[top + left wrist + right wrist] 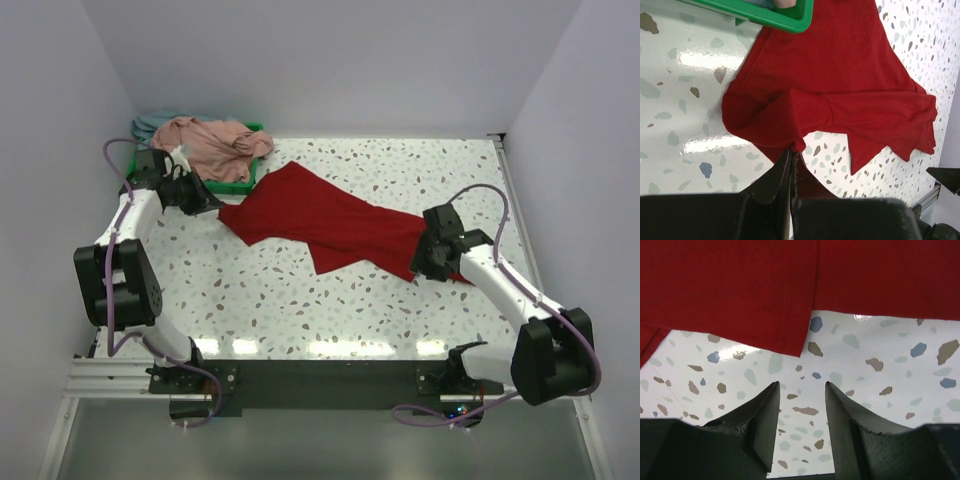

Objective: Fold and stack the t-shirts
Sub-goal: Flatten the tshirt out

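1. Top camera: the table (300, 310) is white and glossy, with small grey and brown speckles. Plain pale walls (330, 60) close it on three sides. The red t-shirt (330, 222) lies in the middle as a long diagonal strip, soft, matte and wrinkled. In the far left corner the pink t-shirt (210, 140) is heaped in the green tray (228, 186). The grey-blue t-shirt (148, 124) shows only a small part behind the pink one. The left gripper (205, 200) is at the left end of the red shirt and the right gripper (432, 262) is over its right end. From here the right wrist hides its fingers, but the left fingers show.

2. Left wrist camera: the black fingers (782, 167) are pressed together and pinch a folded edge of the red cloth. The shirt spreads away from them in thick folds. A smooth plastic corner of the tray is at the top. It is not clear if the shirt touches it or goes under it.

3. Right wrist camera: the two dark, rough fingers (765, 410) stand apart, with bare table between them. The red hem lies just beyond the tips, and the fingers do not touch it. The top edge of the picture cuts off the rest of the shirt.
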